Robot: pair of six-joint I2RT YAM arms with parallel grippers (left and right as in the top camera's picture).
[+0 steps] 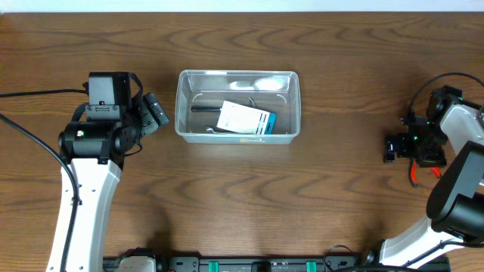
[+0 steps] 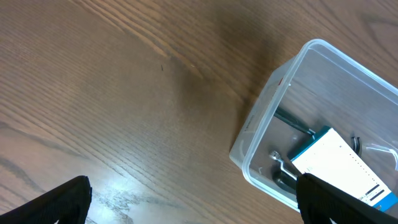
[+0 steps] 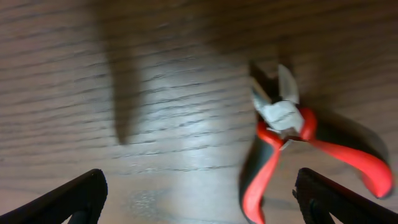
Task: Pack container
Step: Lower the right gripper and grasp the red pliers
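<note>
The clear plastic container (image 1: 184, 106) stands at the table's upper middle. It holds a blue-and-white box (image 1: 243, 119) and dark metal tools (image 1: 206, 108). It also shows in the left wrist view (image 2: 264, 121). My left gripper (image 2: 193, 208) is open and empty, just left of the container. My right gripper (image 3: 199, 199) is open above the table at the far right. Red-handled pliers (image 3: 292, 149) lie on the wood between its fingers, nearer the right finger; their handles show in the overhead view (image 1: 415, 173).
The brown wooden table (image 1: 249, 204) carries everything. The left arm (image 1: 91, 151) stands at the left and the right arm (image 1: 454, 181) at the far right edge.
</note>
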